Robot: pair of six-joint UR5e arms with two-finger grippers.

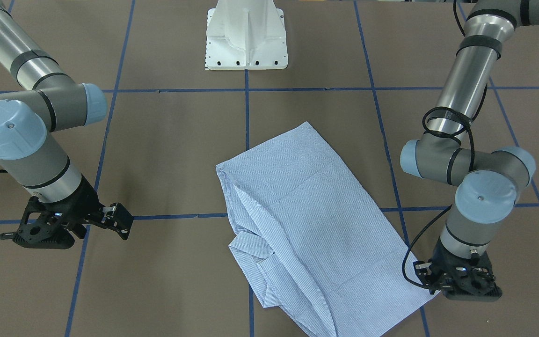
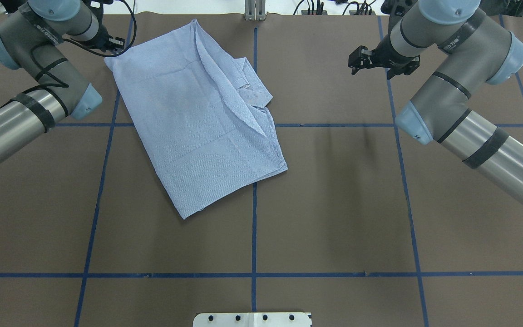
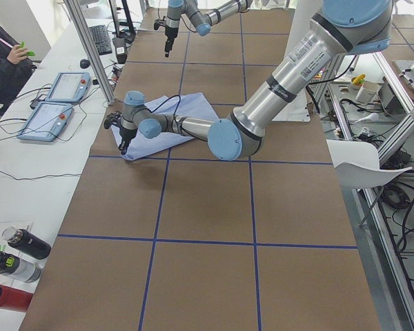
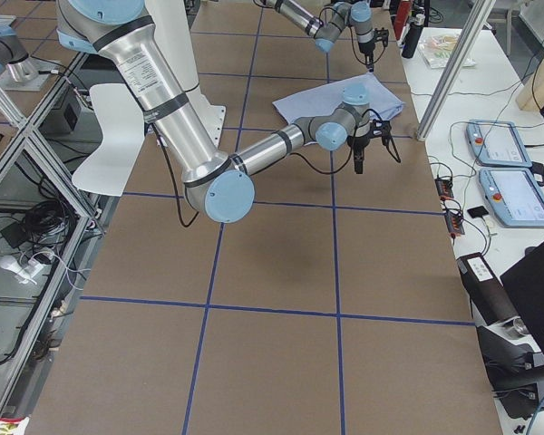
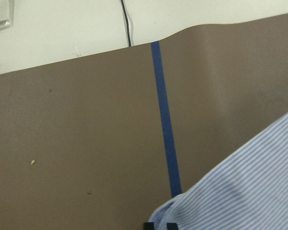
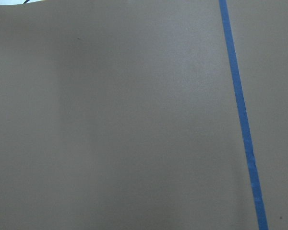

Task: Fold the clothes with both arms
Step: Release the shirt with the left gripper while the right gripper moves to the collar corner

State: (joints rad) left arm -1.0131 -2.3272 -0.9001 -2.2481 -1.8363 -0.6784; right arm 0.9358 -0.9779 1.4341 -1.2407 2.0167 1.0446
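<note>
The shirt point(image 2: 189, 122) is lying part-folded on the table point(image 2: 334, 204), one side turned in, slanting across the far left half. The left gripper point(image 1: 426, 277) is sitting low at its far corner point(image 5: 177, 211). Its tips are barely showing, so I cannot tell whether it is clenched on cloth or letting that corner go. The right gripper point(image 2: 356, 60) is hanging released over bare table, well apart from the shirt. Lettering on the arm bands is too small to read; no shirt label is showing.
</note>
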